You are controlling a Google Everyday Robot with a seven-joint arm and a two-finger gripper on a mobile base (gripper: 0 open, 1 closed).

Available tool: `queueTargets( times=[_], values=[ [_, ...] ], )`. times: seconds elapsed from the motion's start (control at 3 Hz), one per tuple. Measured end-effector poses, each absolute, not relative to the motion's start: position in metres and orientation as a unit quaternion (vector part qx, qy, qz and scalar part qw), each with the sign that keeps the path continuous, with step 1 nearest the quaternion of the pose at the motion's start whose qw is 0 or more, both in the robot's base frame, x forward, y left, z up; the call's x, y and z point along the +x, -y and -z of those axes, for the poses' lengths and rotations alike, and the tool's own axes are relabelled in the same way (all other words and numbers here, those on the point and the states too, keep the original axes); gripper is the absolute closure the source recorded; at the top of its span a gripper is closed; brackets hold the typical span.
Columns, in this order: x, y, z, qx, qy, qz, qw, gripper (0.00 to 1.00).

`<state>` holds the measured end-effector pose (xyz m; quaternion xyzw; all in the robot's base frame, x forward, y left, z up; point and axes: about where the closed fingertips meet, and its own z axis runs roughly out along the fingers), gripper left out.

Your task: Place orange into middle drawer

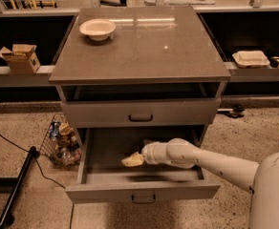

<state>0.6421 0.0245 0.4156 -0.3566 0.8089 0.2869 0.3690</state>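
The middle drawer (142, 192) is pulled out wide, and its grey floor shows. My white arm reaches in from the right. My gripper (132, 160) is low inside the drawer, left of centre and close to the floor. Its tip looks pale yellow-orange, and I cannot make out the orange as a separate thing there. No orange lies elsewhere in the drawer or on the cabinet top.
The drawer front above (140, 112) is closed. A white bowl (97, 29) stands at the back left of the cabinet top (149, 51). A wire basket of clutter (60, 140) sits on the floor left of the cabinet. A black pole (15, 190) lies further left.
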Motion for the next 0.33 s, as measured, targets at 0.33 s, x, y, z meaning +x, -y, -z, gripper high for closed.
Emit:
queueTargets(
  times=[0.33],
  values=[
    [0.6254,-0.0118,-0.4294,-0.357,-0.800,-0.309,0.371,0.00]
  ],
)
